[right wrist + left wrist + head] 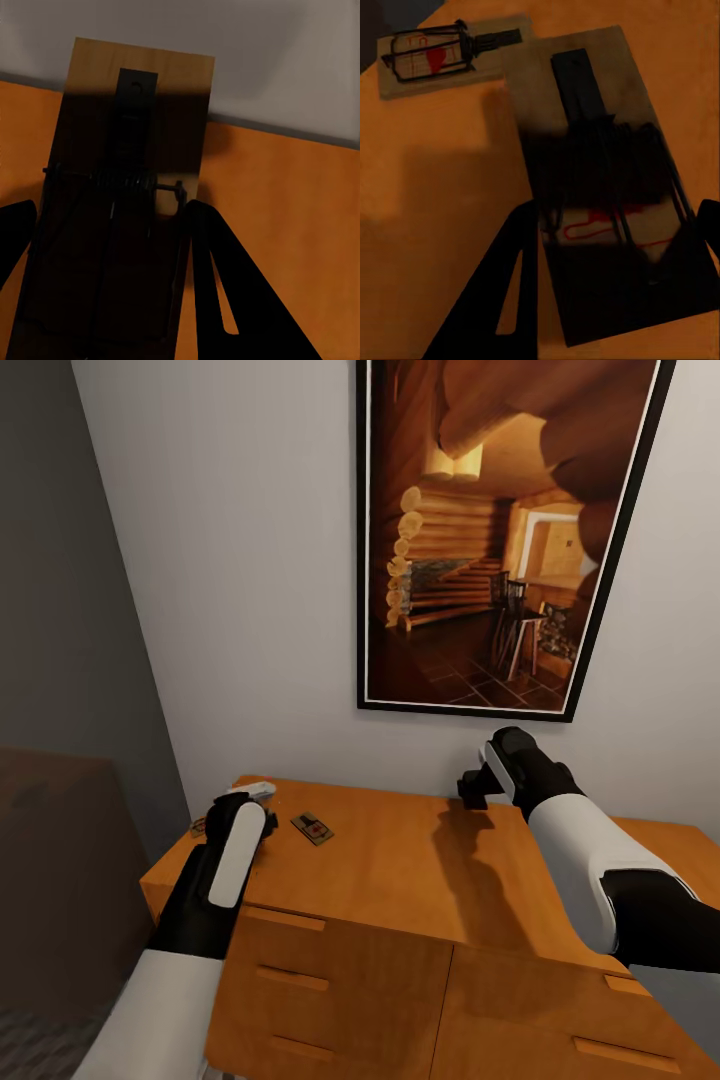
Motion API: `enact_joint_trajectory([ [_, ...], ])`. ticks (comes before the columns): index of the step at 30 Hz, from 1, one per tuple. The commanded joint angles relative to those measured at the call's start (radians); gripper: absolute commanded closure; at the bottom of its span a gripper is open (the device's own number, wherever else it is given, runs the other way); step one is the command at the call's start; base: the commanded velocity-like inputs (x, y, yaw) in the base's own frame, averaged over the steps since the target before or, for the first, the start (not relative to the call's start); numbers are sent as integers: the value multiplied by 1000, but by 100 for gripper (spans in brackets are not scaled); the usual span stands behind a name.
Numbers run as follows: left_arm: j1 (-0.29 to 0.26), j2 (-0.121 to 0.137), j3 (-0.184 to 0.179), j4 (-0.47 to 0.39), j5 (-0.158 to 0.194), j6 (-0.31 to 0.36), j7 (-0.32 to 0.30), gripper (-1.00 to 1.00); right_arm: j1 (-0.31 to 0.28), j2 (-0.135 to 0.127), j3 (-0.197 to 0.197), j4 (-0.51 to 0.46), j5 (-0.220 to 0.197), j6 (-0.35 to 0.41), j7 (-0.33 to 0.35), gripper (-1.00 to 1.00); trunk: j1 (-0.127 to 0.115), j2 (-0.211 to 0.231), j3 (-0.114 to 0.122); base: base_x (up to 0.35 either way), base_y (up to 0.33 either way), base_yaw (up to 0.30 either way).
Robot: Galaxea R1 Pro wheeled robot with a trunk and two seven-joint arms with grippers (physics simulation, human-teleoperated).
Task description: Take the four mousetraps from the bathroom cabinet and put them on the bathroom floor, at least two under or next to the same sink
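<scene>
Your left gripper (607, 281) sits low over the near-left corner of the cabinet (400, 860) top, its dark fingers (491, 292) spread apart on either side of a mousetrap (607, 187) held above the wood. The fingers flank the trap's long edges. Just beyond that trap, a second mousetrap (435, 60) lies flat near the cabinet's corner, its wire bar and red mark plain to see.

In the head view your left arm (225, 860) covers that corner, and a third mousetrap (312, 827) rests on the top just beside it, toward the middle of the cabinet.

Your right gripper (105, 262) is up at the back of the cabinet, close to the wall (250, 560). In the right wrist view its fingers (225, 285) straddle another mousetrap (127, 150): one finger touches the trap's long edge by the spring, the other shows at the opposite side. The far end of this trap crosses the line where the cabinet top meets the wall. Whether the grip is firm you cannot tell.

Above the cabinet hangs a framed picture (500, 530) of a log interior. The cabinet's drawer fronts with thin bar handles (290, 978) face you below both arms.
</scene>
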Motion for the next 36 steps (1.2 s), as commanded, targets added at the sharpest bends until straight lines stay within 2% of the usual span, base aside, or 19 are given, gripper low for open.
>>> enact_joint_trajectory([
  [1,-1,0,-1,-16,7,11,11,100,-1,0,2,-1,2,4,1,100,0,-1,-1,0,0,0],
  [3,-1,1,-4,-64,3,31,12,100,-1,0,3,-1,2,4,1,100,0,-1,-1,0,0,0],
  [18,-1,10,-7,-79,5,36,10,100,-1,4,2,-1,1,4,0,100,0,-1,-1,0,0,0],
  [21,-1,10,-18,-78,8,36,10,100,-1,4,2,-1,2,4,0,100,0,-1,-1,-22,-2,0],
  [24,-1,10,-59,-77,11,36,9,100,-1,2,2,-2,2,4,1,100,0,-1,-1,-134,-51,0],
  [27,-1,13,-162,-77,13,36,8,100,-4,-1,0,-5,2,4,2,100,0,-1,-1,-243,-78,0],
  [30,-1,18,-220,-77,13,36,8,100,-4,-4,-1,-12,2,4,2,100,0,-1,-1,-290,-37,0],
  [33,-1,20,-244,-77,28,36,4,100,-4,-12,-2,-14,3,4,2,100,0,-1,-1,-309,-10,0],
  [36,-1,22,-249,-76,56,36,2,100,-3,-23,-2,-14,3,-6,3,100,0,-1,-1,-313,-3,0],
])
